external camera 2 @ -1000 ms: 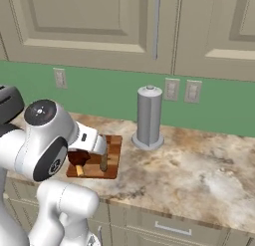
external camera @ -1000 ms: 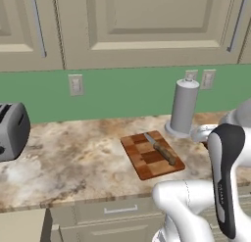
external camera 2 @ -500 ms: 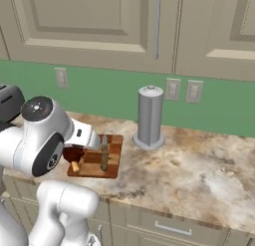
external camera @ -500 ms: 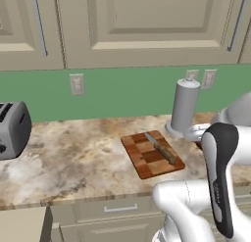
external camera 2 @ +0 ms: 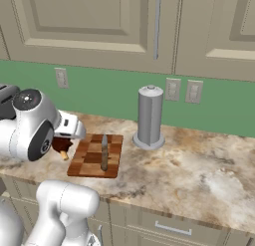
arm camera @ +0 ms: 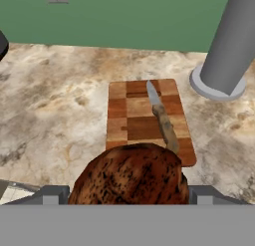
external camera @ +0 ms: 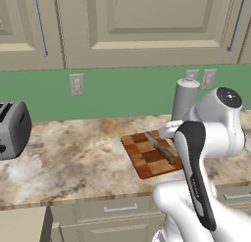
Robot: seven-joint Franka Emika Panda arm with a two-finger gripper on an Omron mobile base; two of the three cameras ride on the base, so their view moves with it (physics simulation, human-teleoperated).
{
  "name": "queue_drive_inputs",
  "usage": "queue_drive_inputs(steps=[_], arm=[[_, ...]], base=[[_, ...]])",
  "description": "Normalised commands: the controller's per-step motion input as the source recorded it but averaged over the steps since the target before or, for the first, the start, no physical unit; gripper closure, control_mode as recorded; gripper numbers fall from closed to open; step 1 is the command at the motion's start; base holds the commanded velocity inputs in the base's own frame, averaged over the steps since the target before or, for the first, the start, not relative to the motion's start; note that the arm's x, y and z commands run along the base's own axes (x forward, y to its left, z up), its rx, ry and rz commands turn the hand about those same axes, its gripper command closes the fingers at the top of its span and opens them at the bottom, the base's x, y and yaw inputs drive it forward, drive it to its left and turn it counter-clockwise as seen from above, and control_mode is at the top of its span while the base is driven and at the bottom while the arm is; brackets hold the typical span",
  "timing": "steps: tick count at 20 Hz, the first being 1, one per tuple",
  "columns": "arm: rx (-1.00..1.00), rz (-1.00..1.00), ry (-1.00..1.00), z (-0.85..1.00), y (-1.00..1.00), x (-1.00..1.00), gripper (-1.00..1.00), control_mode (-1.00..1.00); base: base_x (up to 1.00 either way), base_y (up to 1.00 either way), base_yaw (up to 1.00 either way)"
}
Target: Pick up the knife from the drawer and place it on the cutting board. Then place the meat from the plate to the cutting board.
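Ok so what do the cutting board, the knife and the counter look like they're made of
Cutting board: wood, light and dark checkered blocks, matte.
Knife: brown handle looks wooden; grey blade looks like metal.
Counter: mottled beige-brown, likely stone such as granite.

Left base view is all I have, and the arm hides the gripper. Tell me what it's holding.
Observer: In the hand view, the meat sits between the fingers of the gripper.
Operator: Give me its position against the cutting board.
Observer: The right base view puts the meat beside the board, on the side away from the grey canister, not yet over it.
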Motion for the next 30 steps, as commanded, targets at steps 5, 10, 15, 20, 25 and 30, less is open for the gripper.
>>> queue_drive_inputs(steps=[5,10,15,20,25,30], arm=[[0.0,0.03,0.07,-0.44,0.31,0.42,1.0,-1.0],[0.0,0.01,0.0,-0.52,0.04,0.31,1.0,-1.0],[0.0,0.0,0.02,-0.36,0.0,0.24,1.0,-1.0],[0.0,0.0,0.04,-0.28,0.0,0.21,1.0,-1.0],[0.0,0.0,0.0,-0.19,0.0,0.28,1.0,-1.0],[0.0,0.0,0.0,-0.38,0.0,0.36,1.0,-1.0]], base=[[0.0,0.0,0.0],[0.0,0.0,0.0],[0.0,0.0,0.0],[0.0,0.0,0.0],[0.0,0.0,0.0],[0.0,0.0,0.0]])
